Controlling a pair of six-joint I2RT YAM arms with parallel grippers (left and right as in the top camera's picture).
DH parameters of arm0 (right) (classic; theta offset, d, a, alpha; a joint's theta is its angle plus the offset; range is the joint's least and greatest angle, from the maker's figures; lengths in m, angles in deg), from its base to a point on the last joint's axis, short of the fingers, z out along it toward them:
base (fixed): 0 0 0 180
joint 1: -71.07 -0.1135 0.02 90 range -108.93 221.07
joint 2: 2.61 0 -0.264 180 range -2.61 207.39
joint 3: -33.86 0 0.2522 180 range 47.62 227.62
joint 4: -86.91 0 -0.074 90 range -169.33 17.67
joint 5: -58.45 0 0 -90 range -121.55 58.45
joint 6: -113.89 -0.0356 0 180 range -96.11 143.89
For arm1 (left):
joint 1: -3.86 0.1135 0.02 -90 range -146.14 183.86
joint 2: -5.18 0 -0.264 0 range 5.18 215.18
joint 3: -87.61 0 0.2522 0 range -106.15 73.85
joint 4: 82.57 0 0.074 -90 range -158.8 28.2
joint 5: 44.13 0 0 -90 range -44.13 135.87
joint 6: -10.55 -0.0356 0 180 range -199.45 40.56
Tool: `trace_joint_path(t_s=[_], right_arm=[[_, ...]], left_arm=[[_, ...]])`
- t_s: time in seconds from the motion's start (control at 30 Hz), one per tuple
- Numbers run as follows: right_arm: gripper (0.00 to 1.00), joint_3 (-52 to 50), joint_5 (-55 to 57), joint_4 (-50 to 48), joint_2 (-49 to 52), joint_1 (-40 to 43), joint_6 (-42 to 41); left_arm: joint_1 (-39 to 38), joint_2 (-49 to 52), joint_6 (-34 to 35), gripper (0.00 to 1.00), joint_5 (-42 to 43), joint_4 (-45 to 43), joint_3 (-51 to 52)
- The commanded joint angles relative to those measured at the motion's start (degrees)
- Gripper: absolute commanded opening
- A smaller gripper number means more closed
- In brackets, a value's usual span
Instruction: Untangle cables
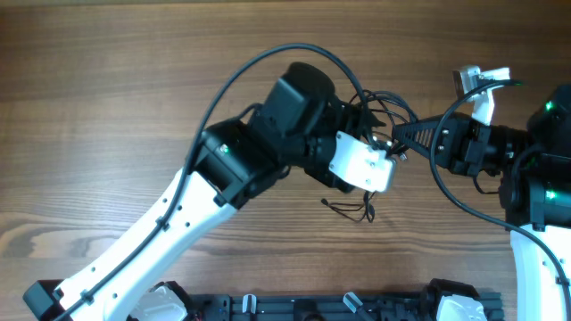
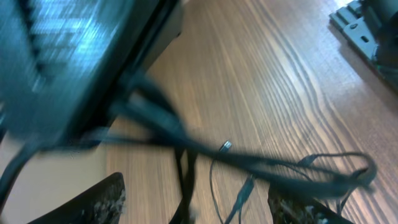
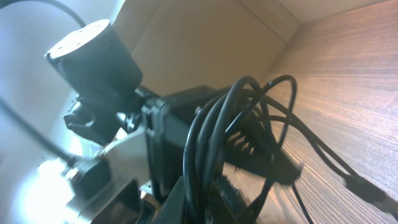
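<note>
As the two arms meet over the middle of the table (image 1: 107, 80), the job looks no more than partway done. Left arm (image 1: 169, 223) reaches in from the near-left corner, right arm (image 1: 544, 187) from the right edge; their heads sit just beside each other. Right gripper (image 1: 401, 141): jaws closed, pinching the cables (image 1: 379, 100); the right wrist view shows several loops bunched at its fingers and fanning up and out. Left gripper (image 2: 199, 210): jaws wide apart, nothing clamped; the left wrist view shows blurred wires running across the gap between its fingers (image 2: 102, 200), above the wood. Where the cables are: the main tangle is lifted off the table between the two grippers, with loops showing above the left wrist in the overhead. One loose strand (image 1: 352, 209) lies on the wood just beside the left gripper. A plug (image 2: 226, 146) shows at one wire end near the table. Judgement, done: bundle picked up and held on one side; one strand appears partly free. Left to do: loops cross each other and no cable is laid out singly. The left gripper needs a hold on one wire to draw it clear.
</note>
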Motion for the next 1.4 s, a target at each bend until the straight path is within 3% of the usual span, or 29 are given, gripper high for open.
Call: trace_joint_path(t_s=[0.0, 0.07, 0.13, 0.17, 0.2, 0.27, 0.4, 0.43, 0.5, 0.53, 0.6, 0.83, 1.0, 1.2, 1.37], right_arm=[[0.04, 0.66, -3.56, -0.33, 0.09, 0.28, -1.55], [0.04, 0.66, -3.56, -0.33, 0.09, 0.28, -1.51], [0.04, 0.66, -3.56, -0.33, 0.09, 0.28, -1.51], [0.04, 0.66, -3.56, -0.33, 0.09, 0.28, -1.51], [0.04, 0.66, -3.56, -0.33, 0.09, 0.28, -1.49], [0.04, 0.66, -3.54, -0.33, 0.09, 0.28, -1.46], [0.05, 0.66, -3.5, -1.11, 0.09, 0.28, -1.27], [0.14, 0.66, -3.5, -2.01, 0.09, 0.28, -1.27], [0.5, 0.66, -3.37, -3.98, 0.11, 0.28, -1.27], [0.81, 0.66, -2.54, -5.49, 0.11, 0.28, -1.27], [1.0, 0.66, -0.33, -5.68, 0.11, 0.28, -1.29], [1.0, 0.66, 7.19, -4.98, 0.59, 0.28, 0.24], [1.0, 0.66, 17.29, 5.16, 0.63, 0.28, 7.87], [1.0, 0.66, 21.38, 13.05, 0.59, 0.28, 21.22], [1.0, 0.66, 19.63, 17.73, 0.57, 0.28, 37.94]], left_arm=[[-2.16, 0.5, -0.09, 0.72, -0.35, -0.57, -0.28], [-2.16, 0.52, -0.07, 0.63, -0.33, -0.55, -0.28], [-2.08, 0.52, -0.07, 0.39, -0.33, -0.46, -0.28], [-2.05, 0.52, -0.07, 0.32, -0.42, -0.37, -0.28], [-2.05, 0.52, -0.04, 0.17, -0.9, -0.26, -0.28], [-2.05, 0.52, -0.04, 0.04, -1.77, -0.07, -0.28], [-2.05, 0.52, 1.97, 0.04, -6.16, 0.57, -0.28], [-2.05, 0.52, 3.56, 0.04, -7.52, 0.79, -0.28], [-2.05, 0.5, 7.02, 0.04, -10.47, 1.36, -0.28], [-2.05, 0.5, 10.4, 0.04, -12.98, 2.32, -0.28], [-2.05, 0.5, 13.16, 0.04, -15.54, 3.65, -0.28], [-1.03, 0.42, 32.0, 0.04, -23.28, 5.11, -0.28], [1.51, 0.39, 42.53, 0.04, -22.67, 5.09, -0.28], [5.07, 0.35, 51.21, 0.04, -15.91, 3.28, -0.28], [6.14, 0.37, 58.05, 0.04, -0.61, -1.7, -0.28]])
